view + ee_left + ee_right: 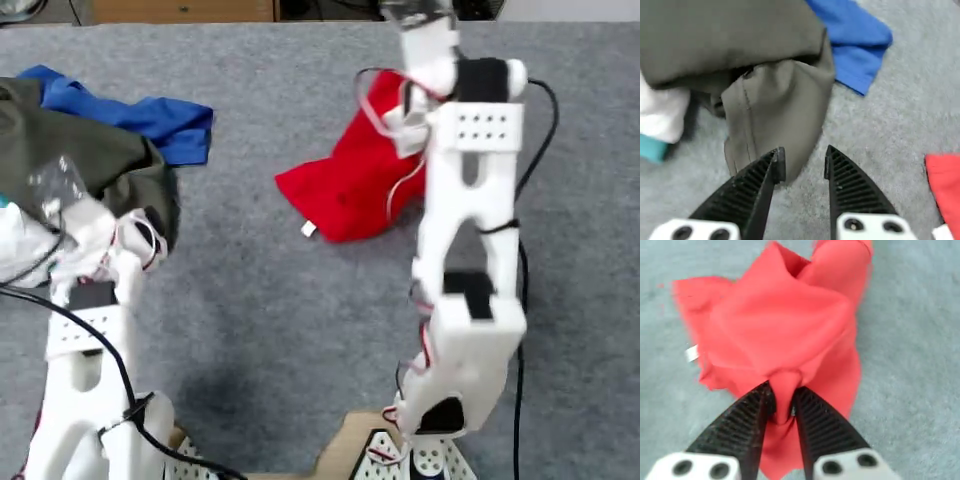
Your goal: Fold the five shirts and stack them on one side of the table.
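A crumpled red shirt (345, 185) lies at the middle back of the grey table, one end lifted. My right gripper (783, 402) is shut on a pinched fold of the red shirt (775, 325); in the high view the right gripper (405, 105) sits at the shirt's far right end. A pile at the far left holds an olive shirt (75, 150), a blue shirt (150, 120) behind it and white cloth (15, 245). My left gripper (802, 165) stands open just above the hanging edge of the olive shirt (775, 105), with the blue shirt (855, 40) beyond.
The table is covered in grey carpet (250, 330). Black cables (535, 140) run along both arms. A teal cloth edge (652, 150) peeks out under the white cloth (660, 115). A tan board (350, 445) sits between the arm bases.
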`<state>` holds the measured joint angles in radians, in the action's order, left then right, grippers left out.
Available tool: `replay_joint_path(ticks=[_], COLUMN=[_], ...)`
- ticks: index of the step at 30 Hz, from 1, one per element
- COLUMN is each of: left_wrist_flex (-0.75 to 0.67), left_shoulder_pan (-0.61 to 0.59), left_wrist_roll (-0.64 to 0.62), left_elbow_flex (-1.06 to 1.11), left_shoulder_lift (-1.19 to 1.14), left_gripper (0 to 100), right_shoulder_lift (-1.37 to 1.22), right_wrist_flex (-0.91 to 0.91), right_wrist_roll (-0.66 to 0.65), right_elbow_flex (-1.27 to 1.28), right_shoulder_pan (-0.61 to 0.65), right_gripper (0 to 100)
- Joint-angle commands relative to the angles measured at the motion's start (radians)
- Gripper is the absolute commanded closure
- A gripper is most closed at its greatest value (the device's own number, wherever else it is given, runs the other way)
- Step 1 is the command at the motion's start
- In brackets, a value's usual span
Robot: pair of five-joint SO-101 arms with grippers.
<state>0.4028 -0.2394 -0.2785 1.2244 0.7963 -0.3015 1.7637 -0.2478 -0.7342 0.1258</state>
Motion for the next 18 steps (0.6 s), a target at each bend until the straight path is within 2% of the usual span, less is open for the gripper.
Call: replay_joint_path(ticks=[1, 6, 8, 13, 18], left_wrist_flex=[-0.121, -0.186, -0.192, -0.187, -0.186], left_shoulder_pan=[-0.012, -0.029, -0.029, -0.04, -0.06], left_wrist_roll=[-0.038, 0.04, 0.048, 0.051, 0.052], left_elbow_flex=[0.037, 0.035, 0.015, -0.057, -0.097], left_shoulder_lift=[0.024, -0.054, -0.104, -0.232, -0.289], left_gripper=[86, 86, 86, 86, 86], right_shoulder_lift=[0.209, 0.257, 0.246, 0.24, 0.24], right_wrist_flex=[0.015, -0.101, -0.169, -0.408, -0.729], right_wrist_roll=[-0.068, -0.118, -0.118, -0.117, -0.077], right_elbow_flex=[0.12, 0.34, 0.453, 0.739, 1.05], right_shoulder_pan=[0.111, 0.148, 0.125, 0.039, 0.012], right_gripper=[99.0, 98.2, 93.3, 76.7, 73.8])
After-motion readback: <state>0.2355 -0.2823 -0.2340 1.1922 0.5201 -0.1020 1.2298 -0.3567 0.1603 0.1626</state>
